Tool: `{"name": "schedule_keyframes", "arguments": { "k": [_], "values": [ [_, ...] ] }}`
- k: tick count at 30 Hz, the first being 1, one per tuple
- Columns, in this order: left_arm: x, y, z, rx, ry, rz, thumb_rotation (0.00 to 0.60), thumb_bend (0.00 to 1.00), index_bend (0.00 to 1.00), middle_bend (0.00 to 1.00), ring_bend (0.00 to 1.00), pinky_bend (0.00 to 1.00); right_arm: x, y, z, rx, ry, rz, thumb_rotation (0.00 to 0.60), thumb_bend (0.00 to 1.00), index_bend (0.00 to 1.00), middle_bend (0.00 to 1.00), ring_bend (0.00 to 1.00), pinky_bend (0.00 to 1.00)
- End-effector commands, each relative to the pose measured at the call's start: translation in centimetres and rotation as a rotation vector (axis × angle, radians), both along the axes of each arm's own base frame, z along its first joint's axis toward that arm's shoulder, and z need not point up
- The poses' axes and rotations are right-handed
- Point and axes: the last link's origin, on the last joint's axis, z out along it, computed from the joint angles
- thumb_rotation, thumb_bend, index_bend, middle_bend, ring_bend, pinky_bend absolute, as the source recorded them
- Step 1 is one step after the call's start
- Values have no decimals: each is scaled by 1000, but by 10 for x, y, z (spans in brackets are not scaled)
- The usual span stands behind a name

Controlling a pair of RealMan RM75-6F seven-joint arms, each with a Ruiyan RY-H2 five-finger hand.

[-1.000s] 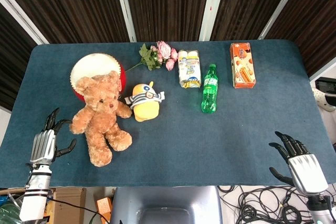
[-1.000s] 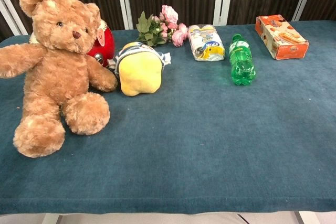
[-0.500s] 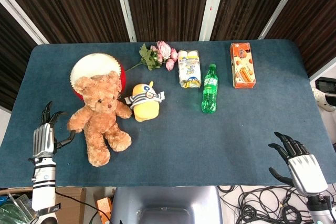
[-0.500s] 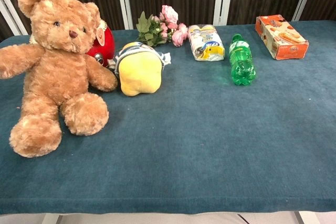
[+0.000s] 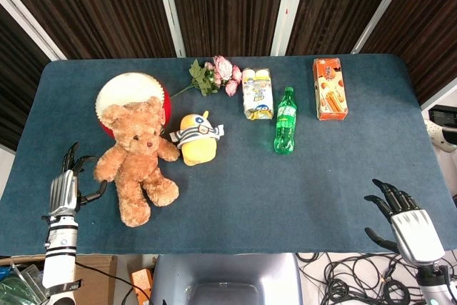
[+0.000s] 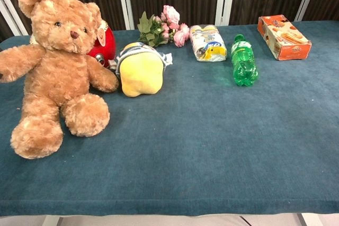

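Observation:
A brown teddy bear (image 5: 138,155) (image 6: 53,67) sits on the blue table (image 5: 300,191), leaning back against a red and white drum (image 5: 123,94). My left hand (image 5: 64,189) hovers at the table's front left, fingers spread and empty, just left of the bear's arm, one finger touching it. My right hand (image 5: 405,221) is at the front right corner, fingers apart, holding nothing. Neither hand shows in the chest view.
Beside the bear lies a yellow plush toy (image 5: 196,137) (image 6: 139,70). Along the back are pink flowers (image 5: 218,75), a snack pack (image 5: 257,93), a green bottle (image 5: 285,121) lying down and an orange box (image 5: 330,88). Cables (image 5: 343,276) lie on the floor.
My left hand shifted slightly along the table's left front edge near the bear's arm. The bear's pose shifted a little. The right hand stayed put.

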Motion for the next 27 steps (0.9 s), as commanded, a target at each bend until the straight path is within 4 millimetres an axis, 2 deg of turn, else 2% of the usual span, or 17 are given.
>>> {"name": "schedule_keyframes", "arguments": {
  "k": [1, 6, 16, 21, 27],
  "values": [
    [1, 1, -1, -9, -18, 3, 600, 288, 352, 0, 0, 339, 0, -1, 0, 0, -1, -1, 600, 116, 331, 108, 127, 253],
    [1, 7, -5, 24, -36, 2, 600, 287, 412, 12, 5, 347, -1, -1, -1, 7, 1, -6, 600, 116, 332, 108, 127, 253],
    [4, 11, -6, 76, -32, -40, 600, 327, 601, 170, 77, 366, -1, -1, -2, 8, -1, -11, 600, 116, 336, 108, 127, 253],
    [10, 9, -2, 134, -14, -88, 600, 329, 617, 195, 79, 367, -1, -2, -3, 14, -2, -15, 600, 116, 338, 108, 127, 253],
    [0, 9, -10, 90, 4, -36, 600, 329, 617, 199, 79, 367, -2, -2, -4, 29, -2, -21, 600, 116, 339, 108, 127, 253]
  ]
}}
